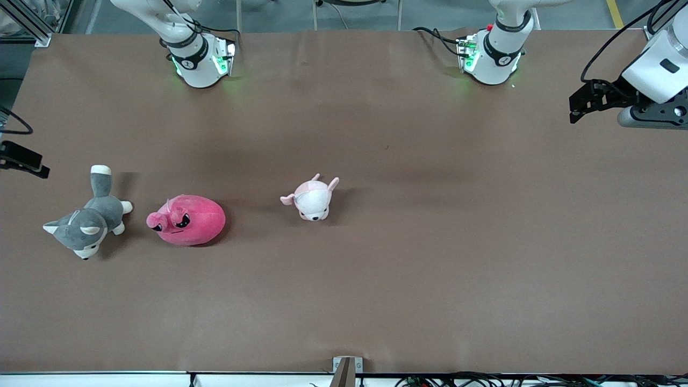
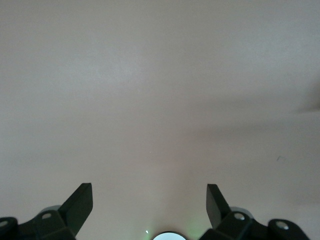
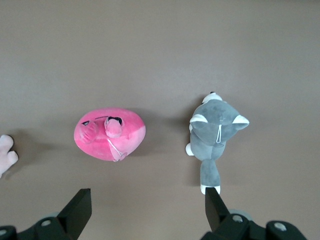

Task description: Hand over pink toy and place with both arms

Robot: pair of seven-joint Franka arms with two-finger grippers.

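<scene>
**Pink toy lying free on the bench, both grippers empty**

The pink toy (image 1: 187,220) is seen resting on the brown bench (image 1: 430,258), toward the right arm's end. It is taken here as the landmark. It lies on its side, with its snout and black eyes turned toward the grey-and-white husky plush (image 1: 88,220). The husky is placed just beside the pink toy, closer still to the right arm's end of the bench, with a narrow strip of bare bench between them; its tail points away from the front camera. The pale pink-and-white plush (image 1: 313,198) is found well apart from the pink toy, toward the left arm's end and slightly farther from the front camera.

The left gripper (image 1: 578,107) is held in the air over the left arm's end of the bench, well apart from the pink toy. In the left wrist view its fingers (image 2: 77,205) are seen spread apart, with only bare bench between them.

The right gripper (image 3: 147,207) is seen in the right wrist view, above the pink toy and the husky. Its fingers (image 3: 79,207) are spread wide and nothing is held; the pink toy (image 3: 110,134) is untouched.
</scene>
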